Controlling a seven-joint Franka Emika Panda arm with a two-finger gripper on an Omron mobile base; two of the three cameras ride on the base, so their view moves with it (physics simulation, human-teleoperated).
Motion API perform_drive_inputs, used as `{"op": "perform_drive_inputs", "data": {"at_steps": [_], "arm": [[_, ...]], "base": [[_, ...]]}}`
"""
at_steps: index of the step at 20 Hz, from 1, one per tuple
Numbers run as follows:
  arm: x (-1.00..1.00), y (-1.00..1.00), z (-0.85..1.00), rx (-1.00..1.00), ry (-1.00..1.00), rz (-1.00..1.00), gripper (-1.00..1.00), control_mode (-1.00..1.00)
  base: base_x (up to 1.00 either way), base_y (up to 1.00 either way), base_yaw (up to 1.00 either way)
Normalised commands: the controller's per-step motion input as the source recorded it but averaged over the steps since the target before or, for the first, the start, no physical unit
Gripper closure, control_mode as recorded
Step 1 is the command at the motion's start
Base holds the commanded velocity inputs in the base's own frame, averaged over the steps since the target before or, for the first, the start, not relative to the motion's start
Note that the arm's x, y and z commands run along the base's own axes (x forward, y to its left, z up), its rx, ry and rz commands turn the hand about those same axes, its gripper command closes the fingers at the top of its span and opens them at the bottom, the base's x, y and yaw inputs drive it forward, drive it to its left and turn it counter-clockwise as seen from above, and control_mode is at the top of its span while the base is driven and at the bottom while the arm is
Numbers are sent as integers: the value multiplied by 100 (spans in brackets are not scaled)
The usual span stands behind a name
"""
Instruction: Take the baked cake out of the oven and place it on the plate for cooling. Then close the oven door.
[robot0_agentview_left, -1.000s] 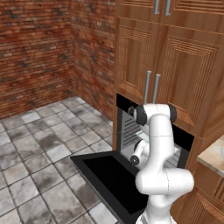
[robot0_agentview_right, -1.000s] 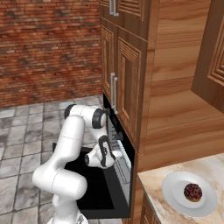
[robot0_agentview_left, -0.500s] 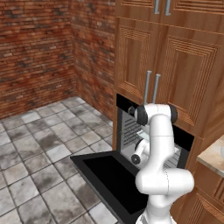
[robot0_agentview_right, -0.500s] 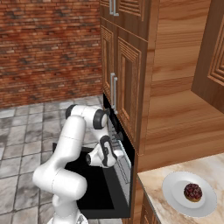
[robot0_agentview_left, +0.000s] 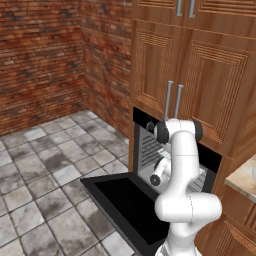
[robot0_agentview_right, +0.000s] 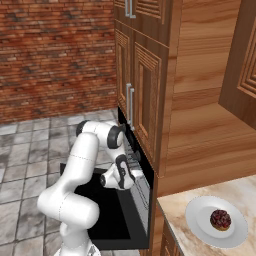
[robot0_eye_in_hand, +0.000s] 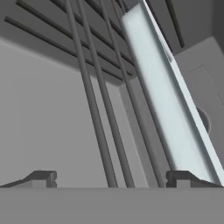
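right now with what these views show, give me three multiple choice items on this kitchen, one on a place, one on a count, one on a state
1. Where does the small dark brown cake lie?
A. on the plain white round plate on the beige counter
B. on the tiled floor
C. on top of the cabinets

2. How many long silver vertical handles show on the brown wooden cabinet doors just above the black built-in oven?
A. none
B. two
C. five

3. How does the wide black glossy oven door stand?
A. shut upright
B. taken off
C. folded down open

Answers:
1 A, the right base view shows the cake on the plate.
2 B, the left base view shows a pair side by side.
3 C, it lies flat in front of the grey ribbed cavity, where the open hand faces the wire racks.
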Motion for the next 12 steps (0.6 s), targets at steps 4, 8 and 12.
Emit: {"op": "perform_drive_inputs", "data": {"at_steps": [4, 8, 12], "arm": [[5, 0, -11, -8, -4, 0, -100, -100], [0, 0, -18, -11, -10, 0, -100, -100], [0, 0, -18, -12, -12, 0, -100, -100]], "base": [[0, 0, 0], [0, 0, 0], [0, 0, 0]]}}
